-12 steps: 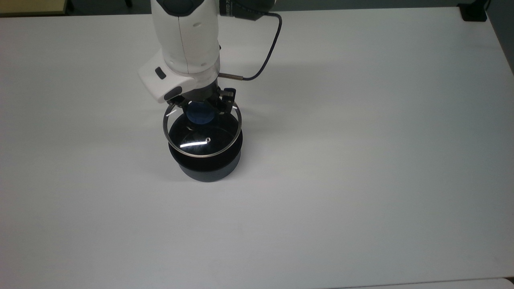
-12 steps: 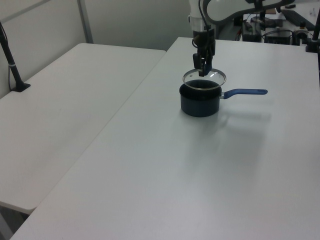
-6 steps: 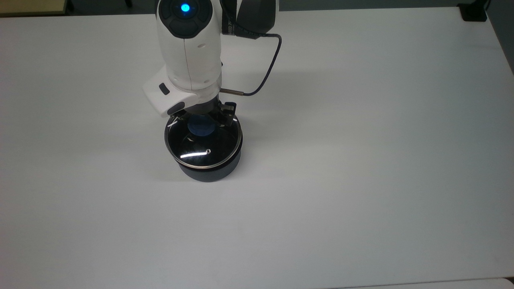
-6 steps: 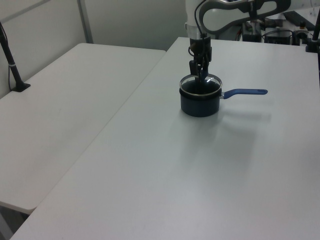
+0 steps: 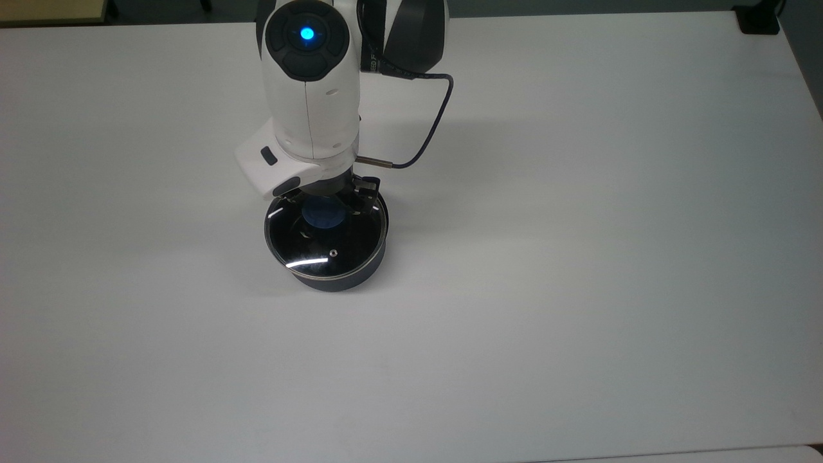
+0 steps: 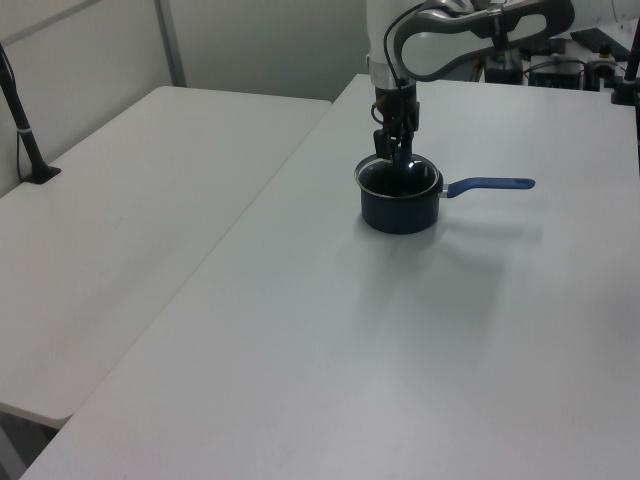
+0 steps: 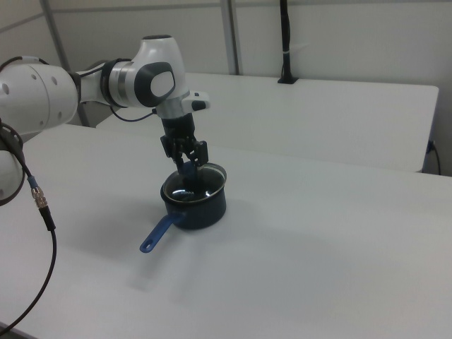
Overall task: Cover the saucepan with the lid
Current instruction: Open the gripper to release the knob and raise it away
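Your gripper (image 5: 326, 207) is closed on the blue knob (image 5: 323, 216) at the centre of the glass lid (image 5: 326, 241), one black finger (image 5: 364, 193) on each side of it. You can see the same grasp in the right view, where the gripper (image 7: 188, 167) hangs straight down from the white wrist, and in the left view, where it (image 6: 394, 150) reaches down to the knob above the pan mouth.

The lid lies on the mouth of the saucepan (image 5: 334, 275), its metal rim ringing the dark wall below. In the right view the lid (image 7: 200, 181) looks slightly tilted, its far edge raised above the saucepan (image 7: 198, 206); you cannot tell whether it is fully seated all round. A small vent hole (image 5: 332, 253) shows in the glass toward the top view's bottom.

The saucepan (image 6: 400, 207) stands upright on the white table (image 5: 578, 257). Its long blue handle (image 6: 490, 184) points to the left view's right; in the right view the handle (image 7: 157, 234) runs toward the lower left.

A dark cable (image 5: 432, 122) loops from the arm's wrist, on the top view's right of the arm.
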`<action>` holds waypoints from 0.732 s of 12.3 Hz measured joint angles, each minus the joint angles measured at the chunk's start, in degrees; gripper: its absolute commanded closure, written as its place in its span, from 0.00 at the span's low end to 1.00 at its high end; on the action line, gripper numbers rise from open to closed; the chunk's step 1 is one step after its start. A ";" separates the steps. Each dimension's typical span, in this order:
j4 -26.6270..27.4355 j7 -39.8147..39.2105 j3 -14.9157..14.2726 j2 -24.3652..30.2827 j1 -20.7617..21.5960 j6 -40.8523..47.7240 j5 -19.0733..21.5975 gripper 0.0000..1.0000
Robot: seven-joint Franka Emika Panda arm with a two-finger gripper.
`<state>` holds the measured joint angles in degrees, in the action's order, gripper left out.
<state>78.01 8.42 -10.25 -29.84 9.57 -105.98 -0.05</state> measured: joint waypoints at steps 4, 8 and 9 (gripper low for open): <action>0.00 0.00 0.00 0.00 0.00 0.00 -0.55 0.43; 0.03 0.00 0.00 0.00 0.00 0.00 -0.59 0.43; 0.04 0.00 0.00 0.00 0.02 0.36 -0.59 0.43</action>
<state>78.05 8.42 -10.25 -29.84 9.58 -105.62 -0.64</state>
